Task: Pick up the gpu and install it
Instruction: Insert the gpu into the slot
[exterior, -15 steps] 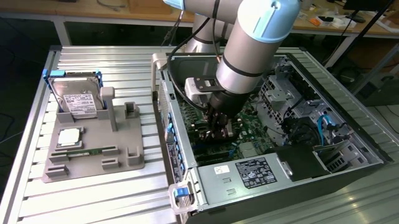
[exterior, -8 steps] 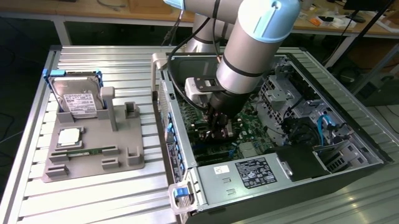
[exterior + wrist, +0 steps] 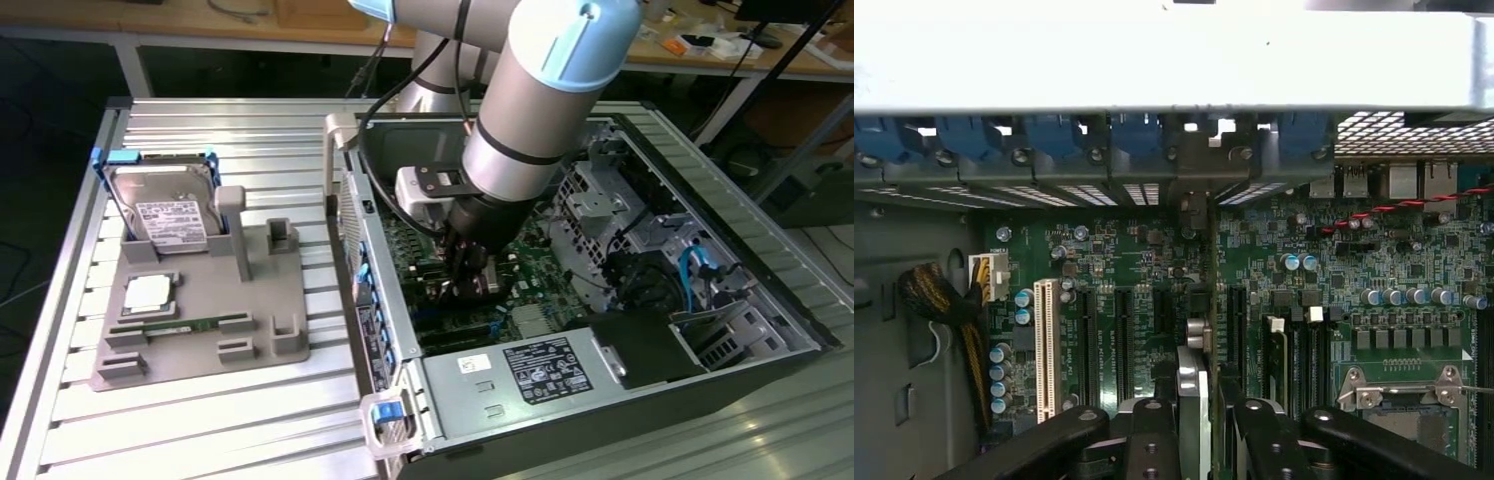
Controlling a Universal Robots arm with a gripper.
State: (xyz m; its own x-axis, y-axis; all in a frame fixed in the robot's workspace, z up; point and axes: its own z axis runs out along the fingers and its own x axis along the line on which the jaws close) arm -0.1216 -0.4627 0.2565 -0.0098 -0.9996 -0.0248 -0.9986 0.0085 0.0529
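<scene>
The open computer case (image 3: 561, 300) lies on the slatted bench (image 3: 200, 420), and the arm reaches down inside it over the green motherboard (image 3: 1154, 270). Beside the case on the exterior view's left, the grey tray (image 3: 200, 330) carries the hard drive (image 3: 167, 215) and RAM stick (image 3: 180, 325). The gpu (image 3: 1194, 400) stands edge-on, clamped between the tool's (image 3: 1194, 440) black fingers (image 3: 1149, 440), lined up with the expansion slots (image 3: 1122, 340).
</scene>
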